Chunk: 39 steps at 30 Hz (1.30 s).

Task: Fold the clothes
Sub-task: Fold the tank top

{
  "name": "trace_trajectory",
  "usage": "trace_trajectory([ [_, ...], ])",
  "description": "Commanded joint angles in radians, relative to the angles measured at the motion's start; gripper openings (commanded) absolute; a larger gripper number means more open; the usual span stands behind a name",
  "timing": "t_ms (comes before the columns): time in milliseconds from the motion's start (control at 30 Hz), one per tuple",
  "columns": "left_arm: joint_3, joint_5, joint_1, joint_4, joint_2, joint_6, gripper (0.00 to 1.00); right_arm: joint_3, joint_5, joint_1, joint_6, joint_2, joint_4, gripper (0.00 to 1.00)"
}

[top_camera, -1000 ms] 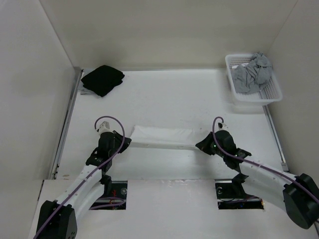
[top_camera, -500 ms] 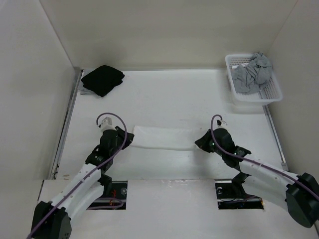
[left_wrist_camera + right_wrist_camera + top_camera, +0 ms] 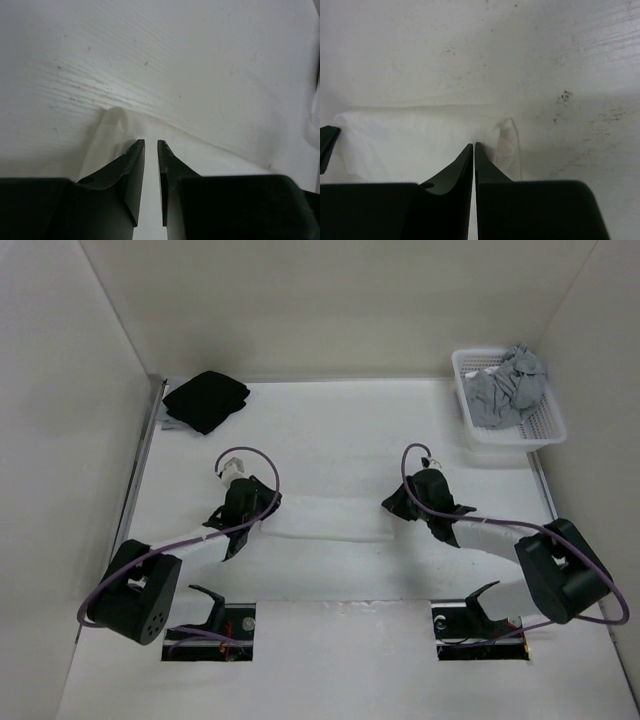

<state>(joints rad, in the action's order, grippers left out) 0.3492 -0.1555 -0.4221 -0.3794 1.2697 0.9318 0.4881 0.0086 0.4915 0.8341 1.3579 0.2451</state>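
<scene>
Overhead view of a white table (image 3: 350, 430) with two robot arms reaching in from its near edge. The white garment (image 3: 325, 520) lies between the two claws as a long, narrow, flattened band, one end under each claw. The left claw (image 3: 262, 508) sits over the band's left end, its dark fingers a narrow slot apart, with white cloth showing through the slot. It appears slightly open, not clamped. The right claw (image 3: 395, 508) sits over the right end, where a small bunched corner lies just beside its tips. Its fingers all but meet, and whether any cloth is pinched between them cannot be told. Likely risks: one claw may catch only the top layer or nothing, so that a lift peels the fold apart. If the two grips are uneven, the band may skew or drag. Thin cloth may also slip out. Ahead of both claws the tabletop is bare and wide. A black cloth bundle (image 3: 205, 400) lies far ahead of the left claw, and a white basket (image 3: 545, 432) of grey cloth (image 3: 508, 385) far ahead of the right. Side walls lie well outside each claw.
</scene>
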Motion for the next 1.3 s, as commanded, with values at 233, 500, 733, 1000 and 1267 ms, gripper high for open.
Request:
trace_trajectory([
  [233,-0.07,0.013,0.113,-0.188,0.048,-0.04,0.16,0.014,-0.007,-0.086,0.008,0.017,0.082,0.08],
  [500,-0.095,0.013,0.13,-0.176,-0.03,-0.054,0.21,-0.045,0.005,-0.095,0.008,-0.138,0.045,0.14],
  [733,-0.087,-0.007,0.127,-0.063,-0.191,-0.07,0.22,-0.129,-0.059,-0.074,0.025,-0.23,-0.041,0.52],
  [1000,-0.041,-0.026,0.03,-0.013,-0.291,-0.088,0.23,-0.137,-0.168,-0.057,0.059,-0.111,0.023,0.52],
  [1267,-0.016,-0.027,-0.042,-0.029,-0.27,-0.085,0.23,-0.118,-0.225,-0.049,0.129,0.052,0.183,0.22],
])
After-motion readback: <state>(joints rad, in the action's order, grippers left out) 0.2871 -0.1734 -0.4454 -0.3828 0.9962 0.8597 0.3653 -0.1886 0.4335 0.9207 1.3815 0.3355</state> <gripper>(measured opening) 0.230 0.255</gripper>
